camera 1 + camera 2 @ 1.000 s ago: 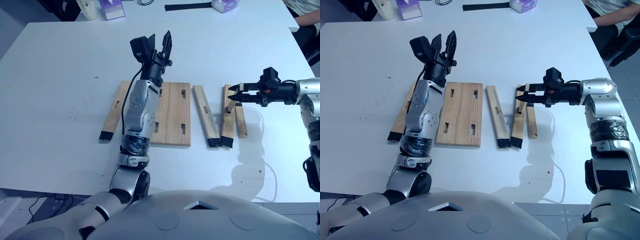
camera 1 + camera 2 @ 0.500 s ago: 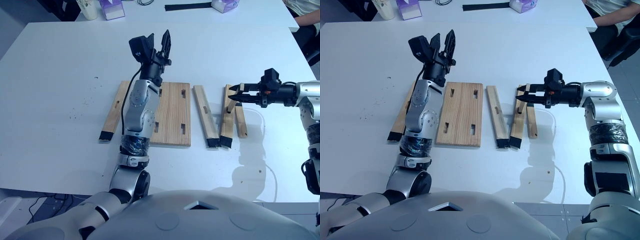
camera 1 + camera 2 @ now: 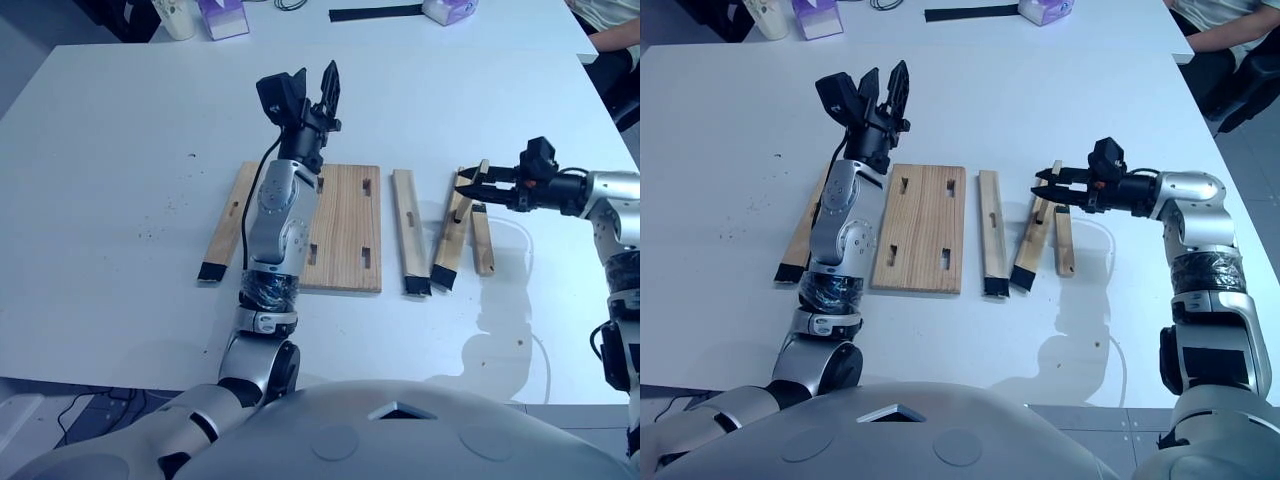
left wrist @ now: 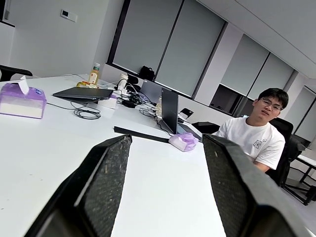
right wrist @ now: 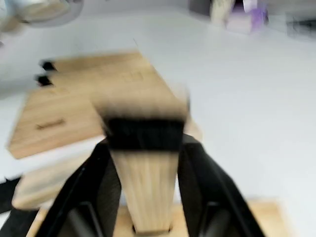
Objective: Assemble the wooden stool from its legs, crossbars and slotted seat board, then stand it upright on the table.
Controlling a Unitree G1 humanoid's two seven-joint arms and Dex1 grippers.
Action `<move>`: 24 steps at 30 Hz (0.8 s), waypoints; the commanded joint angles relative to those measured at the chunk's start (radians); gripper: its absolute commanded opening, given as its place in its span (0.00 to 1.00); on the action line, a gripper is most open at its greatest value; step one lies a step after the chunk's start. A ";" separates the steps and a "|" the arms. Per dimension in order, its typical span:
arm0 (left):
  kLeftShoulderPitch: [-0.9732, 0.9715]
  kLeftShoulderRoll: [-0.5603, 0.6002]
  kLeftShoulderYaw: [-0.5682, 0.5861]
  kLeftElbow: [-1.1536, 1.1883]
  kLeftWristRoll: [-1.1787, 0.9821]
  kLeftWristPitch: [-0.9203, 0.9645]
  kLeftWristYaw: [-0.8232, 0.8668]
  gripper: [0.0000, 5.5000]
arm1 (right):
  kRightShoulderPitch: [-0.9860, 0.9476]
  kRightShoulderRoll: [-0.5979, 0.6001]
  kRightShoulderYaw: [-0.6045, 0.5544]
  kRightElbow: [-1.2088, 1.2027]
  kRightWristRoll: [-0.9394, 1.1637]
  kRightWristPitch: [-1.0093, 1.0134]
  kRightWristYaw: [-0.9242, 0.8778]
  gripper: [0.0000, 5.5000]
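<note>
The slotted seat board (image 3: 345, 228) lies flat mid-table. One wooden leg (image 3: 228, 220) rests along its left side, and another leg (image 3: 407, 230) lies to its right. My right gripper (image 3: 463, 188) is shut on a short bar standing in the slot of a third leg (image 3: 449, 238), which slants with its black-tipped near end on the table. From the right wrist, that bar (image 5: 143, 187) sits between the fingers (image 5: 98, 187). A short crossbar (image 3: 482, 240) lies just right of it. My left gripper (image 3: 318, 78) is held up above the board's far edge, open and empty, its fingers (image 4: 106, 182) spread wide.
Along the table's (image 3: 120, 150) far edge stand tissue boxes (image 3: 223, 17) (image 3: 449, 10), a bottle (image 3: 178, 15) and a black strip (image 3: 375, 13). A thin white cable (image 3: 520, 235) curls under my right arm. The table's right edge is close to that arm.
My right gripper turned the held bar a little, and the leg under it now slants more. The neighbouring leg's near end slid left. The left arm barely moved.
</note>
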 commanded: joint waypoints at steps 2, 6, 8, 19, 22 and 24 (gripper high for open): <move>0.066 -0.040 0.002 -0.023 0.003 -0.001 0.018 0.48 | 0.020 -0.028 -0.023 -0.089 -0.016 0.058 -0.005 0.47; 0.088 -0.041 -0.001 -0.041 0.001 0.002 0.024 0.48 | 0.087 -0.080 -0.021 -0.177 -0.034 0.106 0.003 0.50; 0.098 -0.038 -0.006 -0.052 -0.001 0.006 0.023 0.48 | 0.137 -0.136 -0.010 -0.213 -0.082 0.074 0.020 0.50; 0.123 -0.029 0.001 -0.102 -0.026 0.023 0.024 0.48 | -0.189 -0.151 -0.090 -0.308 0.011 0.255 0.017 0.50; 0.109 -0.021 0.003 -0.083 -0.023 0.022 0.017 0.48 | -0.275 -0.054 -0.154 -0.326 0.109 0.379 -0.106 0.50; 0.094 -0.017 0.004 -0.069 -0.025 0.021 0.007 0.48 | -0.241 -0.030 -0.147 -0.405 0.134 0.412 -0.127 0.50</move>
